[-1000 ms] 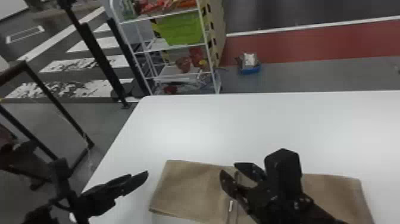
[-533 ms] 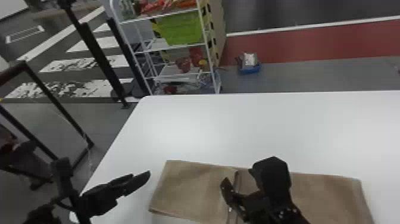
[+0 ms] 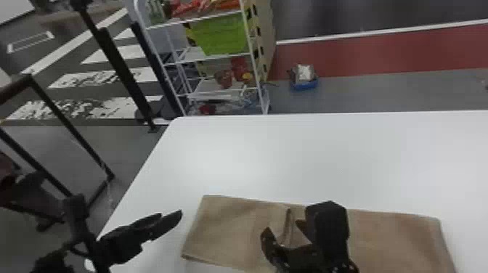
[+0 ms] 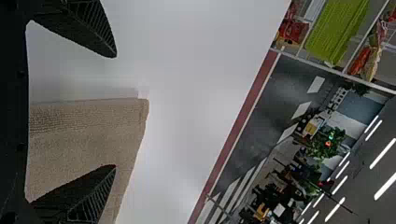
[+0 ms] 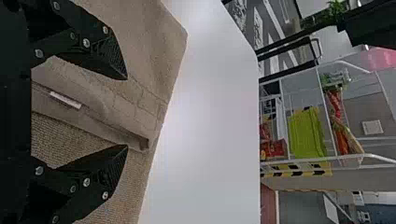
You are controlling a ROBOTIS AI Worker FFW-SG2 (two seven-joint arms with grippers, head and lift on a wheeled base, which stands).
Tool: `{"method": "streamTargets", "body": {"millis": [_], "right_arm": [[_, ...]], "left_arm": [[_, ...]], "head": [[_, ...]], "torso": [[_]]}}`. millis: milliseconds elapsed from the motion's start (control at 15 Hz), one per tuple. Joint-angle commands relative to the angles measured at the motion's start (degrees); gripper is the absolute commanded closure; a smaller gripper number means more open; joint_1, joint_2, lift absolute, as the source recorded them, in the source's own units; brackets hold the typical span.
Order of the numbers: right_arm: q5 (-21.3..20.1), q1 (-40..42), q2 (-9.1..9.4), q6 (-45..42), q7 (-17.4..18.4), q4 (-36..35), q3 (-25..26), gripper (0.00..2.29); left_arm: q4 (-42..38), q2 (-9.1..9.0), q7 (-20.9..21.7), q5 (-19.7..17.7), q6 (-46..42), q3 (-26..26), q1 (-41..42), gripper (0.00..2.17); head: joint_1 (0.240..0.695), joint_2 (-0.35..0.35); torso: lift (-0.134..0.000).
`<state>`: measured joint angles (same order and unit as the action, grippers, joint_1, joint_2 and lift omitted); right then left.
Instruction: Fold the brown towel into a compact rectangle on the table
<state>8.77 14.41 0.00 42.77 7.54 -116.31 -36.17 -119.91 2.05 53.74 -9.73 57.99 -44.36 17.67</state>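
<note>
1. Towel (image 3: 227, 227) first: it's lying on the tabletop (image 3: 326, 156) as a long strip, with the left part folded in and its hem (image 3: 287, 227) landing near the middle. I'd call that partway to a compact rectangle.
2. Right gripper (image 5: 127, 112) has its fingers parted and nothing held, either side of that hem line in its wrist view. Looks like the step is tidying the flap edge or getting set for the next fold; I can't tell which.
3. If you're tidying, take just the top layer. Pinch too deep and you'd probably drag the bottom cloth along and skew the whole thing.
4. Little white tag (image 5: 65, 100) sits along the hem, so I'd keep it flat and out of the crease.
5. Left gripper (image 4: 115, 111) is also empty, fingers spread, near the left end. Handy spot for pinning that end lightly if the cloth wants to slide.
6. For the next fold, I'd grab the right end near its corners, lift low, carry it left slowly, and line up the long edges before letting go.
</note>
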Motion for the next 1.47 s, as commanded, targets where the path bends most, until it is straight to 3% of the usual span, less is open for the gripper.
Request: {"method": "streamTargets", "body": {"millis": [0,400,933,1067,1400], "right_arm": [[2.1,0.4,0.05,0.3,0.1,0.3,0.0,0.43],[3.3,1.5,0.05,-1.3,3.1,1.0,0.4,0.44],[5.4,-1.1,0.05,-0.3,3.8,4.6,0.0,0.47],[5.8,-1.8,0.05,0.3,3.8,5.2,0.0,0.65],[7.1,-2.5,0.05,0.4,3.7,6.0,0.1,0.65]], "left_arm": [[0.2,0.15,0.3,0.0,-0.2,-0.1,0.0,0.03],[0.5,0.15,0.8,-0.2,-0.4,0.1,0.0,0.03],[0.5,0.15,1.2,-0.7,-0.5,-0.5,0.3,0.03],[0.5,0.24,1.2,-0.8,-0.5,-0.6,0.3,0.03],[0.5,0.24,1.3,-0.9,-0.7,-0.9,0.4,0.04]], "head": [[0.695,0.350],[0.695,0.350],[0.695,0.350],[0.695,0.350],[0.695,0.350]], "torso": [[-0.124],[-0.124],[-0.124],[-0.124],[-0.124]]}}
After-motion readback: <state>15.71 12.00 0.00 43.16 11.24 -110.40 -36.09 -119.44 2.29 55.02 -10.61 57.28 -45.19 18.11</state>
